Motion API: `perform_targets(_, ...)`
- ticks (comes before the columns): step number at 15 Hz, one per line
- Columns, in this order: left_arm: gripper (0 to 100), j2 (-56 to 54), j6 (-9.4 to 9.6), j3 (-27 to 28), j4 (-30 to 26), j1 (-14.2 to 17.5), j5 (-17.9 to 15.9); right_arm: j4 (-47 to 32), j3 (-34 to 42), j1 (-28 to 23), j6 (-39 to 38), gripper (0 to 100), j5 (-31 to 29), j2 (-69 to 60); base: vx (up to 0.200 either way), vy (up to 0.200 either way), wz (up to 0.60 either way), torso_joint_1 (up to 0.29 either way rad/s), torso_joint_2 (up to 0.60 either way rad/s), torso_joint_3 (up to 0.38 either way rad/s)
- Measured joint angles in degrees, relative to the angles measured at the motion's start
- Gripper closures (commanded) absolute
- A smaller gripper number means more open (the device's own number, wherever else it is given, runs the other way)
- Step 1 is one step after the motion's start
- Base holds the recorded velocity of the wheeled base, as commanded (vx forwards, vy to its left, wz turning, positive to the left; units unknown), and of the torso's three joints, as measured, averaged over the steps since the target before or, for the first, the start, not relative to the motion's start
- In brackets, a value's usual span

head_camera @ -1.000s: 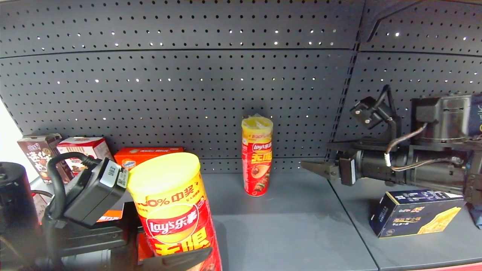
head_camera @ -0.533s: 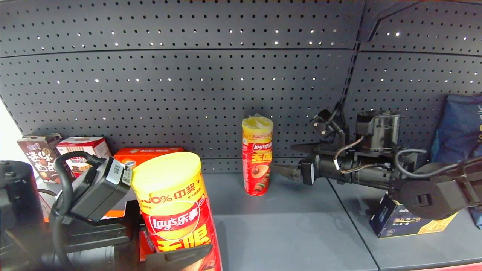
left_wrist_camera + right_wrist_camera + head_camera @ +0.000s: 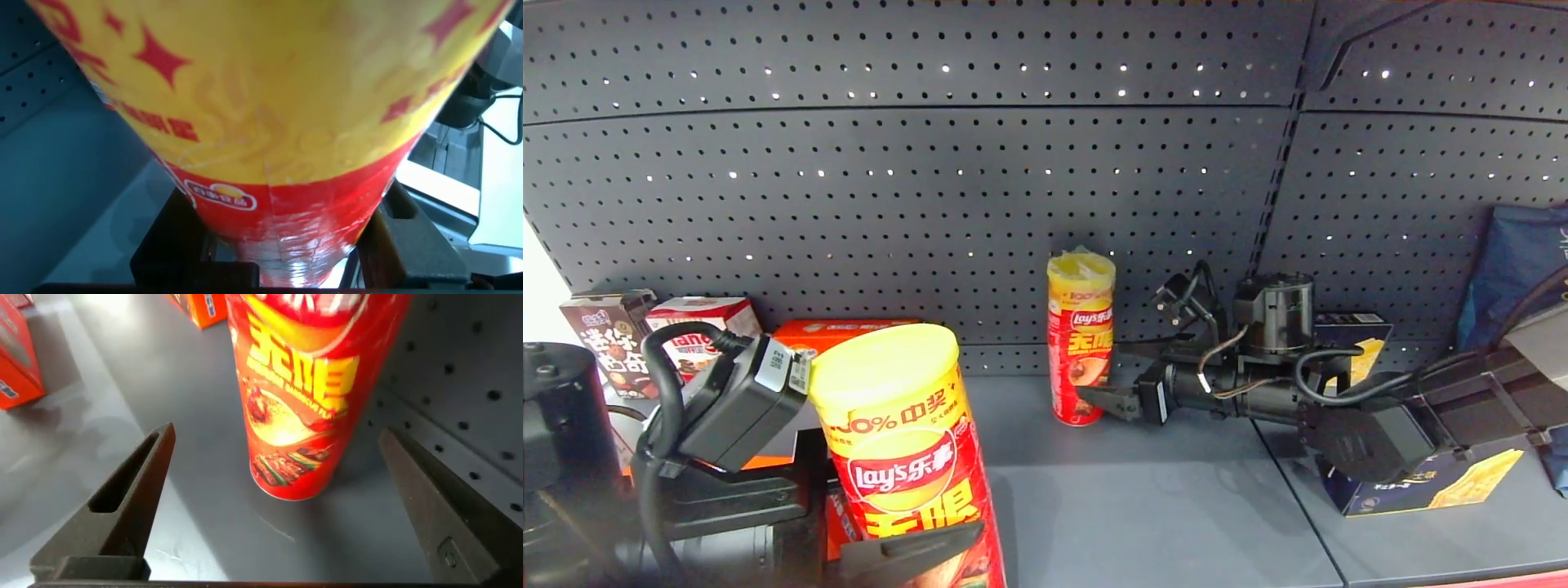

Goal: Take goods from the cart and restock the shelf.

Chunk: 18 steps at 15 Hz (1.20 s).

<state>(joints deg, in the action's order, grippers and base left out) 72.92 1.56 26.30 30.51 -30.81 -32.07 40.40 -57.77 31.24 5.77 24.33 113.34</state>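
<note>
Head view: the right hand (image 3: pixel 278 434) has slid left along the shelf (image 3: pixel 1160 490) to the standing chip can (image 3: pixel 1081 339), fingers (image 3: pixel 122 498) apart just short of it, likely to shift it, while the left hand (image 3: pixel 286 261) clamps a 2nd can (image 3: pixel 894 433).

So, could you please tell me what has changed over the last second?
The right pincer has swung left along the shelf to the standing chip can. It is now open, its fingers straddling the can's base without gripping it. The left pincer keeps hold of the near chip can, which barely shifted. The orange box stayed put.
</note>
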Motion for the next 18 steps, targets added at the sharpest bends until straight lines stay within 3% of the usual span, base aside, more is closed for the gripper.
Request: perform_targets(18, 100, 0.01, -0.06, -0.01, -0.05, 0.4, 0.0, 0.0, -5.9, 0.65, 0.09, 0, -0.26, 10.25, 0.0, 0.0, 0.0, 0.0, 0.0, 0.0)
